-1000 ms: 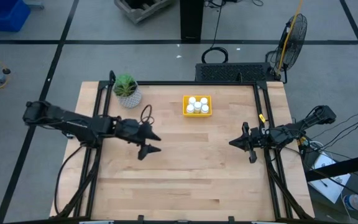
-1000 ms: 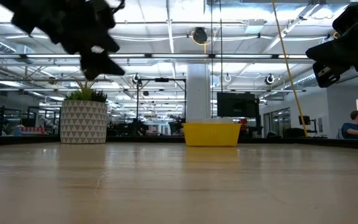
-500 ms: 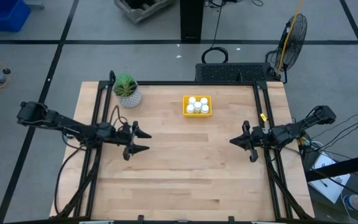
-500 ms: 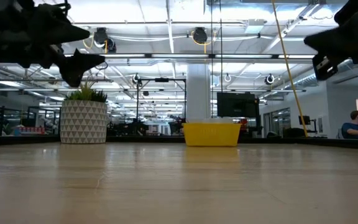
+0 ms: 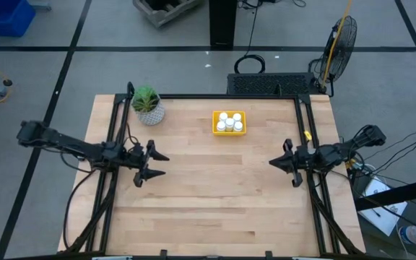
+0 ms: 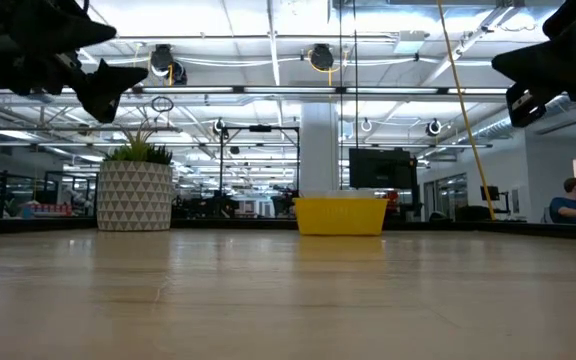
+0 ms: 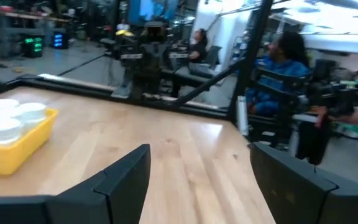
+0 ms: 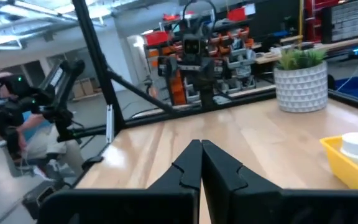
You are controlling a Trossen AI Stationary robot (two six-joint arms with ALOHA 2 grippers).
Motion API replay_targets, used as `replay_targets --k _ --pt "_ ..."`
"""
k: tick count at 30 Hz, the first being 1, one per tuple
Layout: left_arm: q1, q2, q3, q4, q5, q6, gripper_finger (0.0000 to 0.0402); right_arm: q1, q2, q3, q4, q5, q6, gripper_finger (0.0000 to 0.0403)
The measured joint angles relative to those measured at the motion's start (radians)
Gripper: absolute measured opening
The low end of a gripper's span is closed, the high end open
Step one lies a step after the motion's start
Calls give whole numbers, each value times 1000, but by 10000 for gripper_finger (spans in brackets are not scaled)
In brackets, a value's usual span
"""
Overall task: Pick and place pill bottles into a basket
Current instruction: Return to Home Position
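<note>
The yellow basket (image 5: pixel 229 122) stands on the table near its far edge, with several white pill bottles (image 5: pixel 229 121) inside it. It also shows in the low view (image 6: pixel 340 215), in the left wrist view (image 7: pixel 11 143) and in the right wrist view (image 8: pixel 353 163). My left gripper (image 5: pixel 159 164) is open and empty above the table's left part, near its left edge. My right gripper (image 5: pixel 274 164) is shut and empty above the table's right part.
A white pot with a green plant (image 5: pixel 148 105) stands at the far left of the table. Black frame rails (image 5: pixel 114 130) run along the table's left and right sides. Bare wood lies between the two grippers. People sit in the room beyond the table.
My left gripper has drawn back toward the table's left edge, staying open and empty. My right gripper has kept nearly still.
</note>
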Motion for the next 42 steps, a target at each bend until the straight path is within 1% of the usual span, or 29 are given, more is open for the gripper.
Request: replay_targets --k 3,7,11,14,18,24,28,30,34,38,40,42 --pt "1 -86 0 -95 -29 3 283 0 -40 0 -20 4 -5 0" --pt "0 -191 0 -197 -41 9 283 0 -38 22 -55 5 -35 0" --pt "0 -292 0 -271 -63 27 276 0 -38 68 -161 9 -36 0" --pt "0 -361 0 -318 -77 36 274 0 -39 72 -170 11 -59 0" --pt "1 -440 0 -412 -109 48 274 0 -39 78 -217 11 -25 0" --pt "1 -539 0 -498 -129 60 278 0 -39 77 -200 11 -77 0" --pt "1 -622 0 -562 -156 69 275 0 -39 76 -188 32 -89 0" --pt "1 -661 0 -579 -162 83 274 0 -39 76 -180 11 -100 0" --pt "1 -657 1 -589 -180 91 274 0 -39 75 -110 -75 -111 0" --pt "1 -658 -1 -656 -180 56 276 0 -39 47 -38 -128 -109 0" --pt "1 -659 -1 -647 -180 52 278 0 -38 18 -8 -125 -107 0" --pt "1 -658 -1 -644 -181 54 278 -7 -39 -17 60 -85 -101 0"
